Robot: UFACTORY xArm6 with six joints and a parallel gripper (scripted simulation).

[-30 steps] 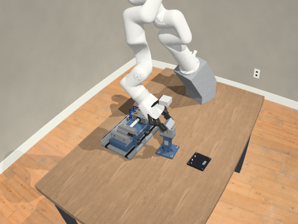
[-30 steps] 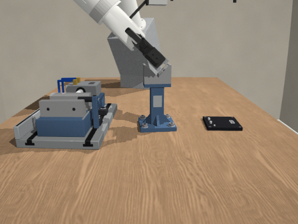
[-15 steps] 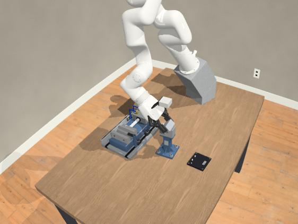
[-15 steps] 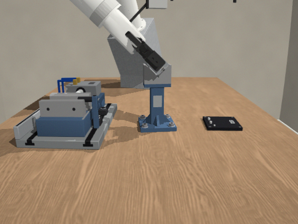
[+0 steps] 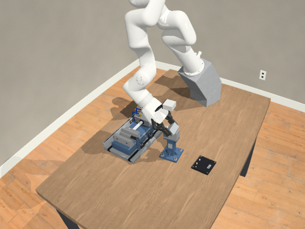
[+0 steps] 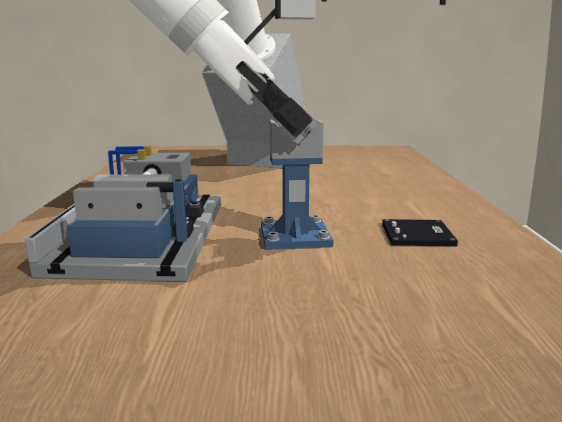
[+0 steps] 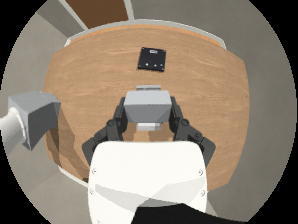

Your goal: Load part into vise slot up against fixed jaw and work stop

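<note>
The part point(image 7: 148, 106) is a grey block held between my gripper's point(image 7: 148, 121) two dark fingers. My gripper point(image 5: 166, 129) is tilted and shut on the part at the grey top of the blue V-block stand point(image 5: 173, 147). In the exterior view the fingers point(image 6: 296, 121) reach down into the V-block's notch point(image 6: 297, 145), and the part is mostly hidden there. I cannot tell if it rests in the notch. The black infeed plate point(image 5: 203, 164) lies empty to the right and also shows in the exterior view point(image 6: 419, 232). The vise point(image 5: 130, 138) stands open to the left.
The vise's air cylinder point(image 6: 156, 163) with blue tubing is at its far end, and the fixed jaw point(image 6: 117, 202) faces the near side. The arm's grey base block point(image 5: 202, 84) stands at the table's far side. The wrist view shows the infeed plate point(image 7: 152, 59) beyond the part.
</note>
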